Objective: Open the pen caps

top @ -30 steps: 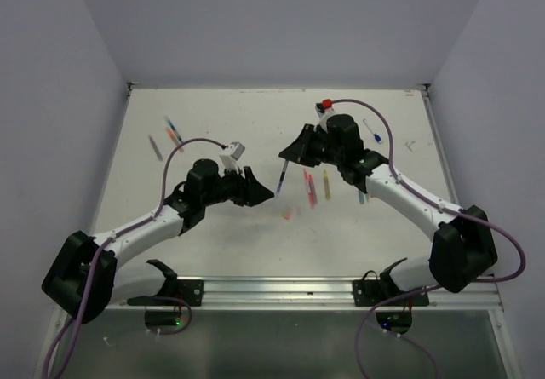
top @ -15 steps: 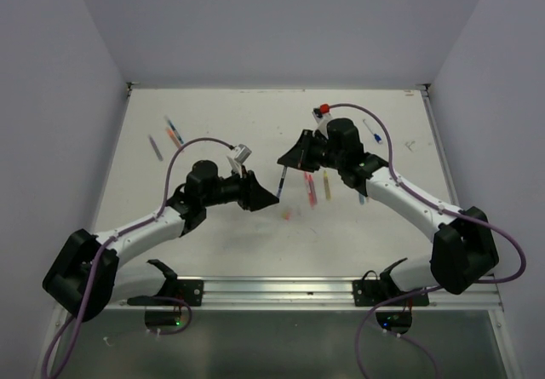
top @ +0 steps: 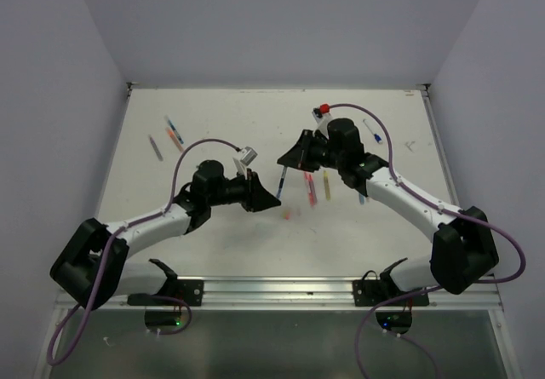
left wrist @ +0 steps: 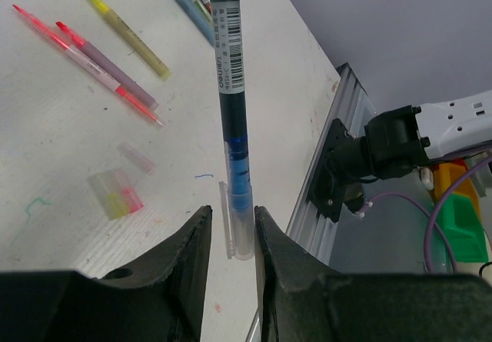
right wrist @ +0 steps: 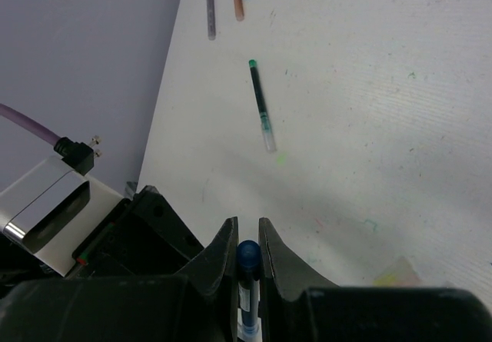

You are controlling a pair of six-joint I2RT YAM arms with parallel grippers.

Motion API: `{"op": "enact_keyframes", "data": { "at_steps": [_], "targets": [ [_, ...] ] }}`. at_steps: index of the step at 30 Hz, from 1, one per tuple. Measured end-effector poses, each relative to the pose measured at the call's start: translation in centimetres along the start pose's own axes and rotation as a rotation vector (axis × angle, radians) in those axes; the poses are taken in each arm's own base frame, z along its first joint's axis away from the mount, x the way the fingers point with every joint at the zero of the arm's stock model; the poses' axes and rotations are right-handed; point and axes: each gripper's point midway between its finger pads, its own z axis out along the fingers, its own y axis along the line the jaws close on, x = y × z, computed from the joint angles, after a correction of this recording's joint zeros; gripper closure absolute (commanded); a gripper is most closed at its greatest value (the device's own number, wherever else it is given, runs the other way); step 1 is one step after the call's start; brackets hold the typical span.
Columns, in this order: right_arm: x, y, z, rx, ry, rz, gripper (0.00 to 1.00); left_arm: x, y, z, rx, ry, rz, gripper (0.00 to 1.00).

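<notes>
My right gripper (top: 289,154) is shut on a blue pen (top: 282,177) and holds it upright above the table's middle; in the right wrist view the pen's blue end (right wrist: 247,256) sits between the fingers (right wrist: 247,225). The pen's clear cap (left wrist: 243,230) hangs at its lower end. My left gripper (left wrist: 233,213) has its jaws narrowed around this cap: one finger lies against it, the other shows a thin gap beside the cap's clip. From above, the left gripper (top: 271,198) sits just under the pen.
Pink pens (left wrist: 92,58) and a yellow one (left wrist: 127,27) lie on the table, with loose caps (left wrist: 115,192) nearby. A green pen (right wrist: 261,104) lies farther out. More pens (top: 170,130) rest at the far left. The metal rail (top: 281,289) runs along the near edge.
My left gripper has moved right, up to the pen's lower end, and its jaws have narrowed around the cap. The right arm has held still.
</notes>
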Motion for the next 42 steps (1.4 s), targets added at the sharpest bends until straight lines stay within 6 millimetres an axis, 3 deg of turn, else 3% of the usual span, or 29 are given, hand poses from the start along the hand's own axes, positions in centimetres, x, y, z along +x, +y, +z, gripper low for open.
{"op": "enact_keyframes", "data": {
  "at_steps": [6, 9, 11, 12, 20, 26, 28, 30, 34, 37, 42],
  "targets": [
    [-0.3, 0.5, 0.1, -0.024, -0.009, 0.0, 1.0, 0.5, -0.2, 0.4, 0.009, 0.016, 0.0, 0.67],
    [-0.4, 0.7, 0.1, -0.032, -0.018, 0.003, 1.0, 0.7, -0.3, 0.5, 0.012, 0.024, -0.001, 0.8],
    [-0.4, 0.6, 0.2, -0.033, -0.019, 0.002, 1.0, 0.8, -0.3, 0.5, 0.011, 0.025, -0.003, 0.98],
    [-0.4, 0.5, 0.2, -0.032, -0.019, 0.003, 1.0, 0.8, -0.3, 0.5, 0.01, 0.026, -0.005, 1.0],
    [-0.3, -0.8, 0.4, 0.036, -0.018, 0.019, 1.0, 1.2, 0.4, 0.8, -0.047, 0.025, -0.011, 1.0],
    [-1.1, -2.7, 1.6, 0.211, 0.042, 0.06, 1.0, 1.1, 1.3, 1.7, -0.294, -0.077, 0.032, 1.0],
    [-2.3, -3.2, 1.8, 0.277, 0.031, 0.049, 1.0, 2.1, 1.2, 1.7, -0.373, -0.091, 0.039, 1.0],
    [-5.5, -3.6, 1.8, 0.327, -0.043, 0.021, 1.0, 4.5, 1.4, 1.5, -0.415, -0.055, 0.042, 1.0],
    [-9.6, -4.0, 0.8, 0.363, -0.14, -0.006, 1.0, 8.4, 3.8, -0.5, -0.49, 0.0, 0.048, 1.0],
    [-10.0, -4.9, 0.3, 0.385, -0.139, -0.021, 1.0, 8.6, 4.4, -1.4, -0.514, -0.007, 0.058, 1.0],
    [-9.3, -7.3, -1.0, 0.457, -0.079, -0.064, 1.0, 6.8, 4.4, -0.7, -0.563, -0.014, 0.083, 1.0]
  ]
}}
